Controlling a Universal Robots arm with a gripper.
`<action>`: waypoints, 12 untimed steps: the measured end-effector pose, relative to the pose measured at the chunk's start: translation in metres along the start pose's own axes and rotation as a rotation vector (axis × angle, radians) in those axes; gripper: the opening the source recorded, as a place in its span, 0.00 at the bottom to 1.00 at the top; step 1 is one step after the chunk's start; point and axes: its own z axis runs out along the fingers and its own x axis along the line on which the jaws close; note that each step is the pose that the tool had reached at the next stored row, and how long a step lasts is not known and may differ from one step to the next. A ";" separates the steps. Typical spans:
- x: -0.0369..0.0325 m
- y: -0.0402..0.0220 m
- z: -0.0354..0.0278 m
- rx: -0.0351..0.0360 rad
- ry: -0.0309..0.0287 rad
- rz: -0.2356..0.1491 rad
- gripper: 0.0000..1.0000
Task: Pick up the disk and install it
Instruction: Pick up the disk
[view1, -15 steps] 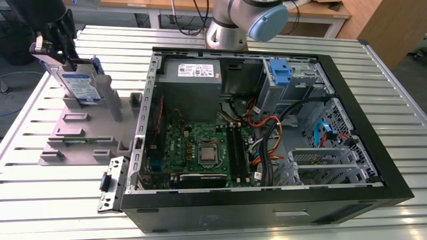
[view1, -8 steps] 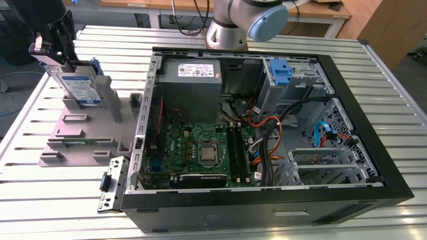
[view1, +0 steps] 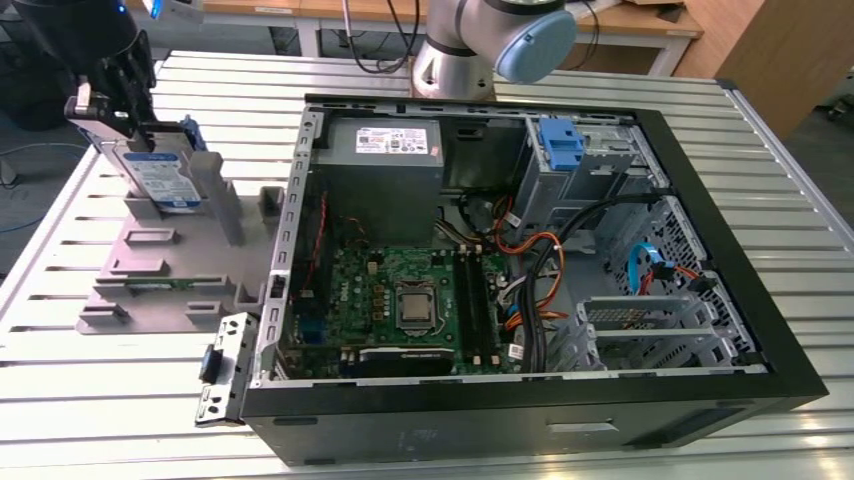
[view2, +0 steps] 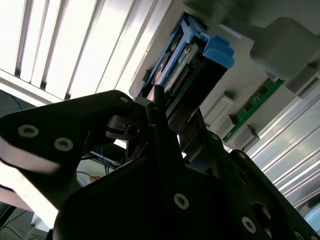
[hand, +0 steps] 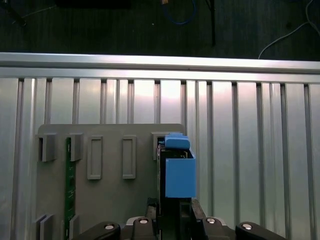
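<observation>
The disk, a silver drive with a white and blue label in a blue carrier, stands on edge in a slot of the grey fixture at the exterior view's left. My gripper sits on its top edge, with a finger on each side and shut on it. In the first wrist view the gripper clamps the edge of the disk above the fixture. The second wrist view shows the disk running away from the black fingers.
An open computer case lies on the slatted metal table, with a motherboard, a grey power supply and a bare blue bracket at its back. A green memory stick sits in the fixture. The arm's base stands behind the case.
</observation>
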 end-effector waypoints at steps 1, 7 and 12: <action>0.0000 0.0000 0.0000 0.0000 0.0000 0.000 0.35; 0.0000 0.0000 0.0001 0.0002 -0.0002 0.000 0.42; 0.0000 0.0000 0.0001 0.0001 -0.0002 0.000 0.49</action>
